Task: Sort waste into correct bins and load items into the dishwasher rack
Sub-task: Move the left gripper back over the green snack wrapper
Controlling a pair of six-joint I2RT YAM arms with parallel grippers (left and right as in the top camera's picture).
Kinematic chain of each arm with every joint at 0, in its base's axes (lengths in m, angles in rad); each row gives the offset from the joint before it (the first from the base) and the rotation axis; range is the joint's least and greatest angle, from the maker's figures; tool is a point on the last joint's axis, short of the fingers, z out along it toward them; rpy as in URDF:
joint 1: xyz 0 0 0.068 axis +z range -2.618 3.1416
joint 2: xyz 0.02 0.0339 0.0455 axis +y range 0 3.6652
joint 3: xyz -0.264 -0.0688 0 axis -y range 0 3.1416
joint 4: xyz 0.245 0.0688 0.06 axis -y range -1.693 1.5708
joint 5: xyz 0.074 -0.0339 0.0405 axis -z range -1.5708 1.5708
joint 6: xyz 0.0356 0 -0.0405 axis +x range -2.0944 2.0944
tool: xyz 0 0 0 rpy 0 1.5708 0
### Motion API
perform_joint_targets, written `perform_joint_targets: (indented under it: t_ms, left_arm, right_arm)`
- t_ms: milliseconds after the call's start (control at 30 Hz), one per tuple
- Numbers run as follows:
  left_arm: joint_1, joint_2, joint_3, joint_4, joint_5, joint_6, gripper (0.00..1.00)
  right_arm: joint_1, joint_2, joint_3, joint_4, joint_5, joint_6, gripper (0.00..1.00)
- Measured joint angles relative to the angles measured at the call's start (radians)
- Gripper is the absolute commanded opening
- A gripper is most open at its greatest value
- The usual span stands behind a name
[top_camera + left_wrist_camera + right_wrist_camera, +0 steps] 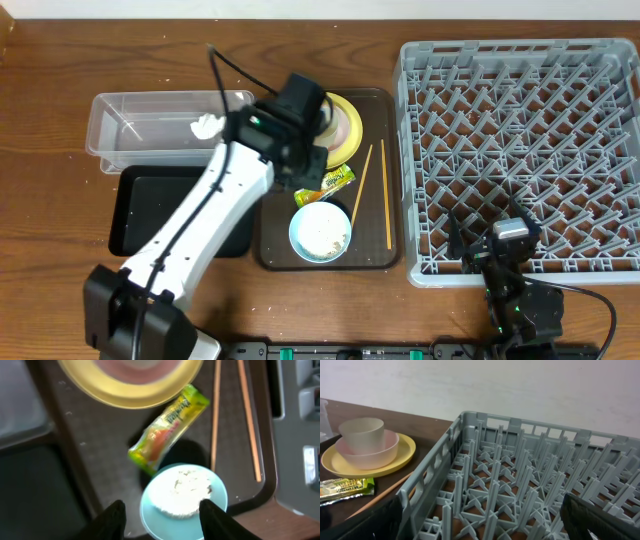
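My left gripper (162, 510) hangs open over the brown tray with nothing between its fingers. Below it sits the light blue bowl (182, 500) holding white rice (182, 490). The yellow-green snack wrapper (167, 430) lies flat between that bowl and the yellow plate (130, 387). The plate (402, 455) carries the pinkish bowl (370, 452) with the white cup (364, 432) inside it. Two chopsticks (387, 195) lie along the tray's right side. A crumpled tissue (205, 126) rests in the clear tub (150, 125), with the black tray (160, 210) beside it. My right gripper (490, 520) is open above the near left corner of the grey rack (520, 140).
The brown serving tray (275, 250) lies between the bins and the rack, its right rim close against the rack's left wall (427, 477). Wooden table (60, 60) shows around everything. The left arm (205, 215) stretches across the black tray.
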Motion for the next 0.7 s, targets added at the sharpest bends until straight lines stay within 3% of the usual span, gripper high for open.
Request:
perform_joint_targets:
  t_ms: [333,367,700]
  left_arm:
    - [-0.085,0.002,-0.169,0.244,0.0,0.0,0.49]
    - [-0.091,0.002,-0.182,0.264,0.0,0.0,0.45]
    - [-0.1,0.014,-0.23,0.36,-0.005,-0.001,0.42]
  right_arm:
    - [0.0,0.0,0.0,0.0,0.0,0.0,0.99]
    - [0.0,0.0,0.0,0.0,0.0,0.0,0.99]
    - [0.0,0.0,0.0,0.0,0.0,0.0,0.99]
